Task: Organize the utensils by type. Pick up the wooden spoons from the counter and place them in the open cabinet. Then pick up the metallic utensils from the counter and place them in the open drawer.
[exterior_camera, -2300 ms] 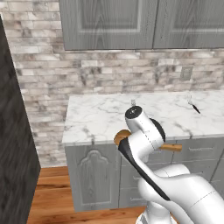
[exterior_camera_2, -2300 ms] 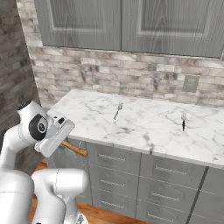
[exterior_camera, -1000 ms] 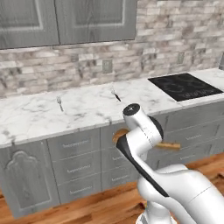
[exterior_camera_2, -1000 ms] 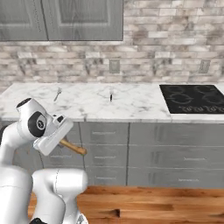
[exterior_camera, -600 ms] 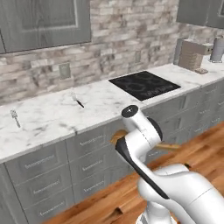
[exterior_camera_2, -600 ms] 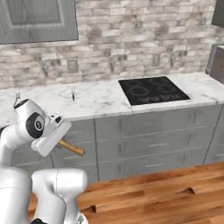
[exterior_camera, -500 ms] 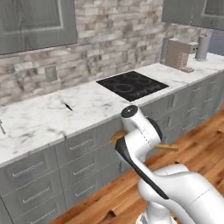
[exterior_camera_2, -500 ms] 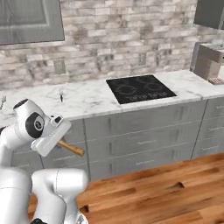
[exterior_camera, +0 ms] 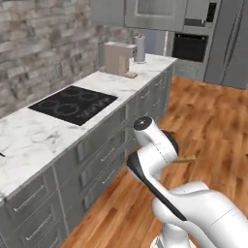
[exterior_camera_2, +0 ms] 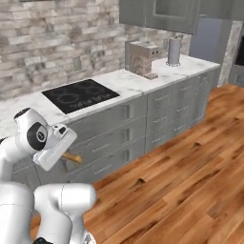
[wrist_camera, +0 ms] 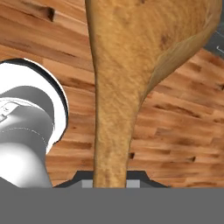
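My gripper (exterior_camera_2: 66,154) is shut on one of the wooden spoons (wrist_camera: 120,87), orange-brown, held low in front of the base cabinets. In the hand view the spoon's handle rises from between the fingertips and its bowl spreads at the top, over the wood floor. Its handle end (exterior_camera: 187,158) sticks out to the right of the wrist in the left base view, and a short stub (exterior_camera_2: 72,157) shows under the hand in the right base view. The white marble counter (exterior_camera: 29,140) (exterior_camera_2: 125,82) runs along the left. Only the dark tip of one metallic utensil shows on the counter, at the left edge of the left base view; the open cabinet and the open drawer are out of view.
A black cooktop (exterior_camera: 72,104) (exterior_camera_2: 78,95) is set into the counter. Further along stand a beige box-shaped appliance (exterior_camera: 118,58) (exterior_camera_2: 142,58) and a grey cylinder (exterior_camera: 140,48) (exterior_camera_2: 174,51). A built-in oven (exterior_camera: 190,47) stands at the far end. Open wood floor (exterior_camera_2: 181,167) spreads right.
The whole picture has swept rightward along the counter, so the base has turned or driven. The cooktop moved from the right to the left. The spoon has stayed in the gripper.
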You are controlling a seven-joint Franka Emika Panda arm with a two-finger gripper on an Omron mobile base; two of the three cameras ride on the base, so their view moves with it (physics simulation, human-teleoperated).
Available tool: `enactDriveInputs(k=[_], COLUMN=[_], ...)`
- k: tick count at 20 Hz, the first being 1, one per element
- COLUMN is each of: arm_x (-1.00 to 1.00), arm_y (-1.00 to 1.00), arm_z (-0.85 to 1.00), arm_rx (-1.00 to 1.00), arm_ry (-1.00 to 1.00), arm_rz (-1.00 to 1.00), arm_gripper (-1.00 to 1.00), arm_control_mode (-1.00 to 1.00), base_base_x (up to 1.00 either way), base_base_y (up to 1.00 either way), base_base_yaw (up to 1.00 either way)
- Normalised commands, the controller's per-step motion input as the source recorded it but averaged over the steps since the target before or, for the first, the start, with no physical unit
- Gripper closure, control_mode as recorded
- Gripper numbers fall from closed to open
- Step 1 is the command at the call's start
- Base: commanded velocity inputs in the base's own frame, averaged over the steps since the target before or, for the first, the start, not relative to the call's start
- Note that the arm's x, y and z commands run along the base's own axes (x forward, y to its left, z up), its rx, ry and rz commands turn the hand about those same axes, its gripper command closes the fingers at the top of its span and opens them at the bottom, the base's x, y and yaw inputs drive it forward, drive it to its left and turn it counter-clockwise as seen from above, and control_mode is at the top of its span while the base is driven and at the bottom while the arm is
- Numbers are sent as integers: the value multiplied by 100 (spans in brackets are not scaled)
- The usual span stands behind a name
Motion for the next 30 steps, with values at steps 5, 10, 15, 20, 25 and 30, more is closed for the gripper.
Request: enactDriveInputs(k=[5, 10, 15, 20, 25, 30], arm_x=[0, 0, 0, 0, 0, 0], arm_y=[0, 0, 0, 0, 0, 0], arm_z=[0, 0, 0, 0, 0, 0], arm_rx=[0, 0, 0, 0, 0, 0], arm_ry=[0, 0, 0, 0, 0, 0], arm_rz=[0, 0, 0, 0, 0, 0], arm_gripper=[100, 100, 100, 100, 100, 100], arm_control_mode=[100, 100, 100, 100, 100, 100], base_base_x=[39, 59, 64, 73, 73, 72], base_base_y=[-34, -38, -35, -38, -48, -49], base_base_yaw=[-45, -23, -22, -9, 0, 0])
